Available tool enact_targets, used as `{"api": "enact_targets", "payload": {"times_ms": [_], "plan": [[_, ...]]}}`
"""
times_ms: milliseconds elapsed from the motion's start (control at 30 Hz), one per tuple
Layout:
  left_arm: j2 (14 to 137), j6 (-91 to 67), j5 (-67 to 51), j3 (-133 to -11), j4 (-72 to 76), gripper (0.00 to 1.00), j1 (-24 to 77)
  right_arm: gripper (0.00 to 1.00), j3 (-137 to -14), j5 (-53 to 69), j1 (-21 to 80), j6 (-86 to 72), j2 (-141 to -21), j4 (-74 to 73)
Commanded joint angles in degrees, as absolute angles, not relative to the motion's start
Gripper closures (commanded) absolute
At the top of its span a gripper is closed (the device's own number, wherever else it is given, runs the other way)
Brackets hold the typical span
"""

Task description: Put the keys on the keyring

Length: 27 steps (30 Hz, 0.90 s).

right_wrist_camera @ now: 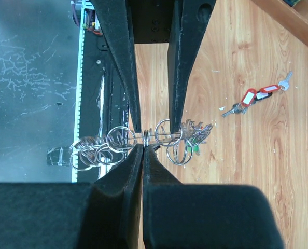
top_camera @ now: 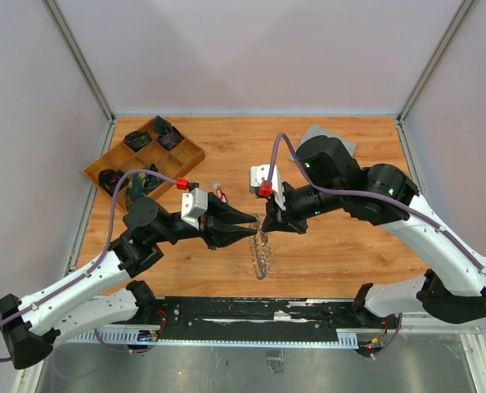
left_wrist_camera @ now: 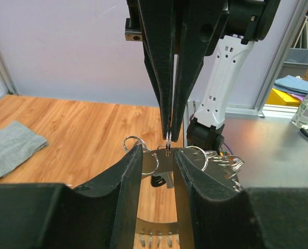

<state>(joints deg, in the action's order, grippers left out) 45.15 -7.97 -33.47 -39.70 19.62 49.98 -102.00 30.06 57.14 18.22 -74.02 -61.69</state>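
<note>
Right fingers (right_wrist_camera: 159,179) pinched shut on big thin silver saw-fringed metal keyring (top_camera: 262,255), held up over wooden worktop (top_camera: 349,254). Left fingers (left_wrist_camera: 128,181) part-open, straddling rim w/ no grip. Red-tagged silver keys (right_wrist_camera: 255,97) lie loose nearby.

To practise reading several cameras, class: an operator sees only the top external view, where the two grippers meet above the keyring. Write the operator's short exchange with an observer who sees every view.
Operator: From above, the fingertips merge. Is the right gripper gripping the keyring?
Observer: Yes. Its own wrist view shows the jaws pinched shut on the keyring's rim.
Operator: And the left gripper?
Observer: The left wrist view shows it open, its fingers standing either side of the rim with a gap between them.
</note>
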Motion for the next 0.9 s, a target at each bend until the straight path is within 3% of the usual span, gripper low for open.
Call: {"api": "enact_targets", "payload": {"times_ms": [0, 600, 867], "plan": [[45.8, -6.8, -33.7, -42.1, 18.4, 0.64, 50.1, 0.99, -105.4, 27.6, 58.2, 19.9, -74.9, -65.9], [48.0, -6.8, -35.0, -43.0, 18.2, 0.65, 50.5, 0.99, -107.4, 26.4, 58.8, 19.9, -77.5, -66.0], [48.4, -6.7, -35.4, -43.1, 18.0, 0.91, 50.7, 0.99, -106.7, 26.7, 59.0, 19.5, -77.4, -64.9]]}}
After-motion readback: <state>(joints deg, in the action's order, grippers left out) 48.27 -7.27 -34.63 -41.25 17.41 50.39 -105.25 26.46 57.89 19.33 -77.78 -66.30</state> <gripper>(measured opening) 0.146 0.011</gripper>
